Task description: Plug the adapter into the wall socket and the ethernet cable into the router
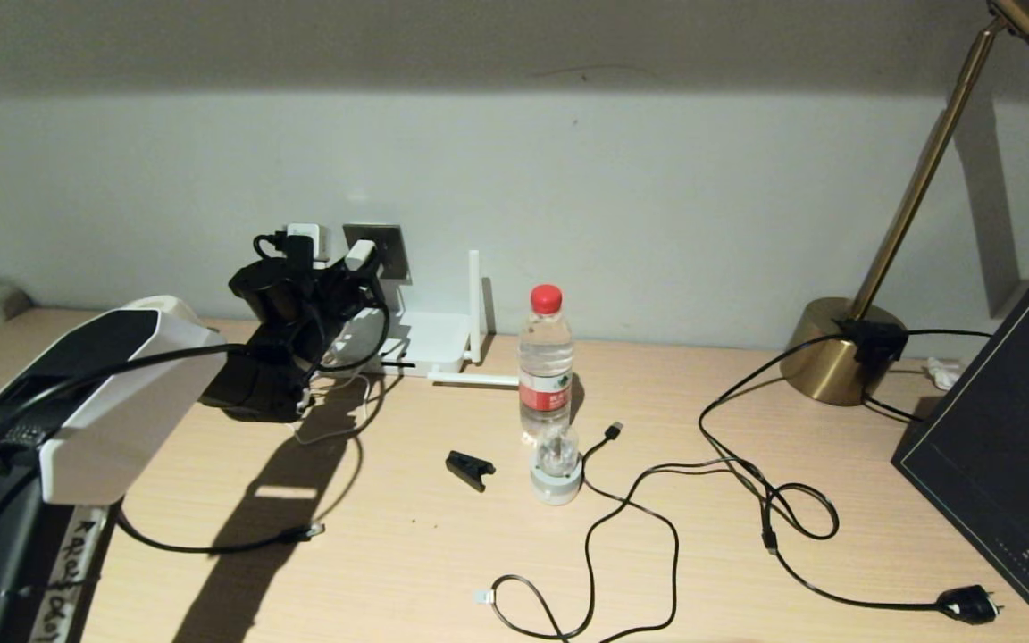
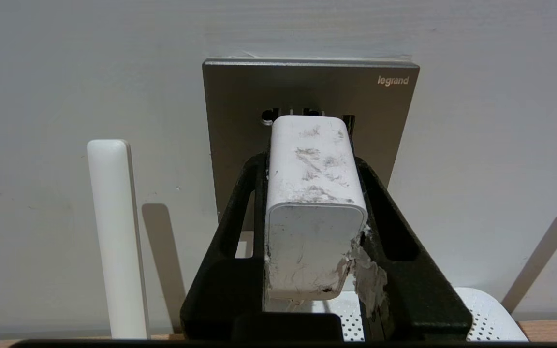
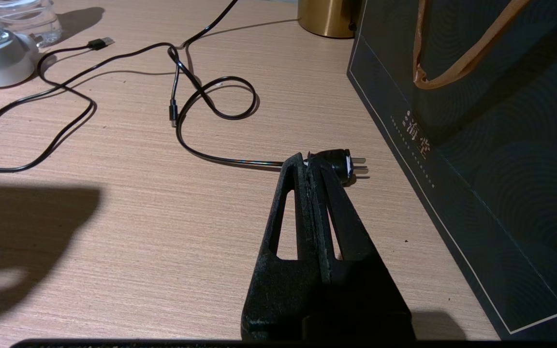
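Note:
My left gripper (image 1: 349,272) is shut on the white adapter (image 2: 313,193), holding it by both sides. The adapter's front end is at the dark holes of the grey wall socket (image 2: 240,106), and its thin white cord hangs down. The white router (image 1: 430,344) lies on the desk right below, one antenna (image 2: 114,241) upright beside the socket. The black ethernet cable (image 1: 211,546) lies on the desk near my left arm, its clear-tipped plug (image 1: 311,531) free. My right gripper (image 3: 307,162) is out of the head view; it is shut and empty, low over the desk, next to a black mains plug (image 3: 339,162).
A water bottle (image 1: 546,362), a small white-based globe (image 1: 556,464) and a black clip (image 1: 470,469) stand mid-desk. A USB-tipped cable (image 1: 613,431) and the lamp cord loop across the right half. Brass lamp (image 1: 836,353) and dark bag (image 1: 1006,455) are at the right. The white box seen left of the socket is part of my left arm.

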